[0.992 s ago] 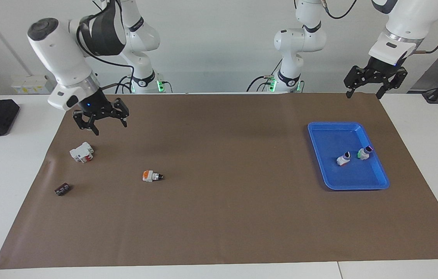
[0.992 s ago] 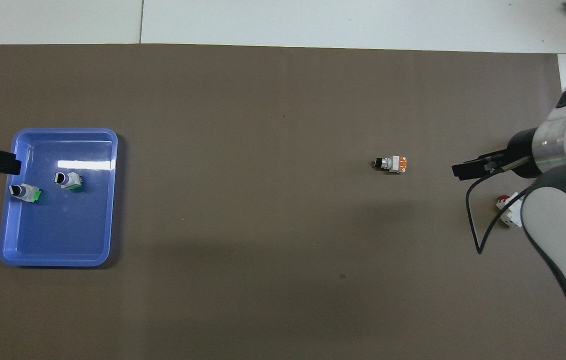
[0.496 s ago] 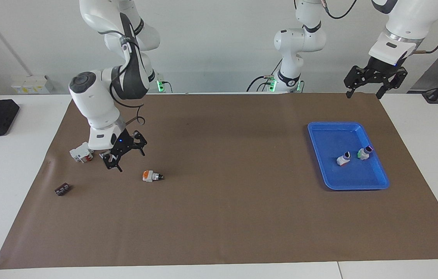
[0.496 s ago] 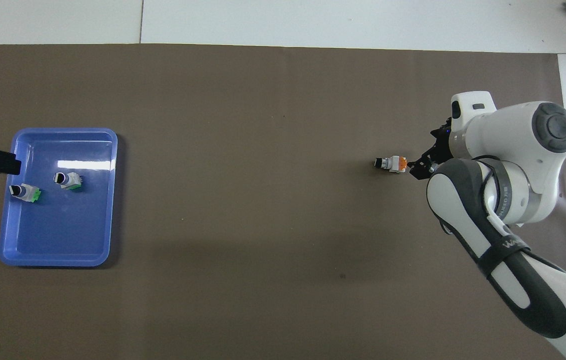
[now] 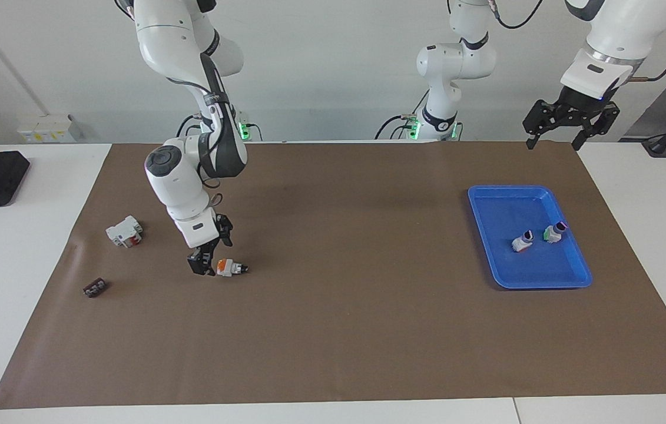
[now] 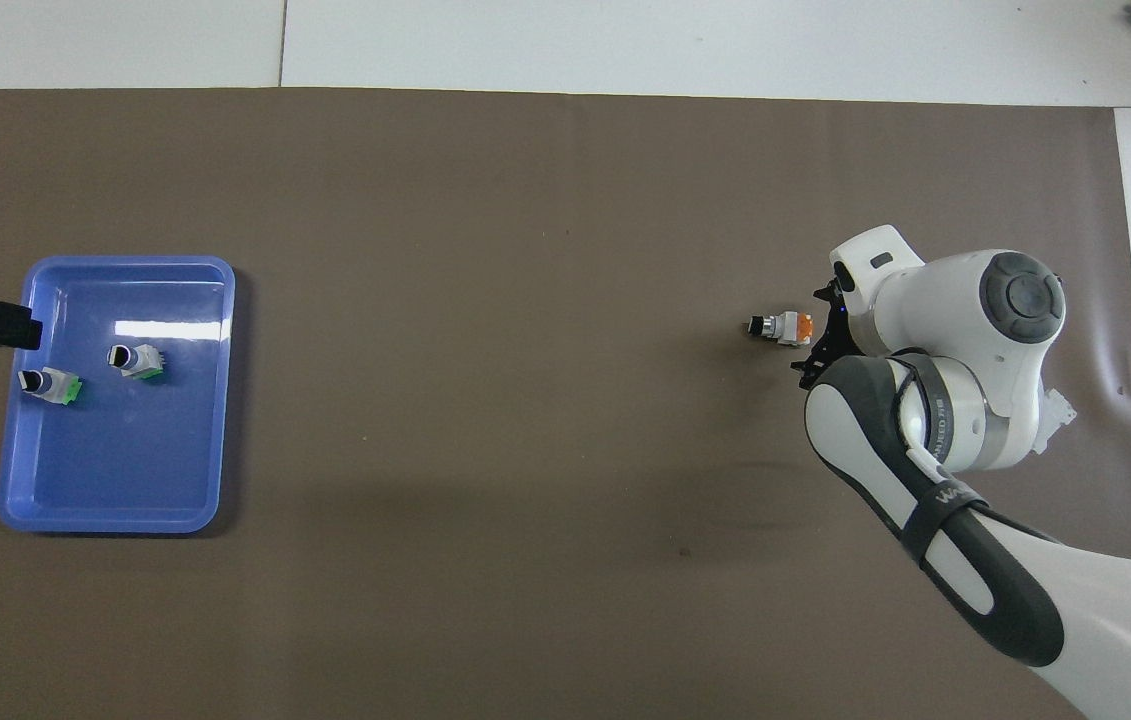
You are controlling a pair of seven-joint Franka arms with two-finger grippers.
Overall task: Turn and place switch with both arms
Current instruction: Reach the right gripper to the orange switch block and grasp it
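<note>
Fingers (image 5: 196, 265) of the right gripper (image 5: 208, 259) (image 6: 818, 335) are spread apart, low over the brown mat (image 5: 333, 330), just beside the orange end of the switch (image 5: 230, 268) (image 6: 783, 327); whether they touch it cannot be told. The switch lies on its side on the mat, toward the right arm's end of the desk (image 5: 26, 247), with its black-and-silver knob pointing toward the left arm's end. The right arm (image 5: 191, 176) (image 6: 945, 420) bends steeply down to it from its base at the robots' edge of the desk. A larger white block with a red part (image 5: 124, 231) lies closer to the right arm's end of the desk and a little nearer to the robots than the switch, and a small dark part (image 5: 95, 287) lies near that end too, farther from the robots. The left gripper (image 5: 568, 121) waits in the air with its fingers spread, over the left arm's end of the mat. Below it, a blue tray (image 5: 568, 277) (image 6: 115, 500) sits on the mat at the left arm's end, holding two small switches: one with a green part (image 5: 554, 232) (image 6: 50, 384) and a second one (image 5: 523, 241) (image 6: 134, 360) just beside it.
</note>
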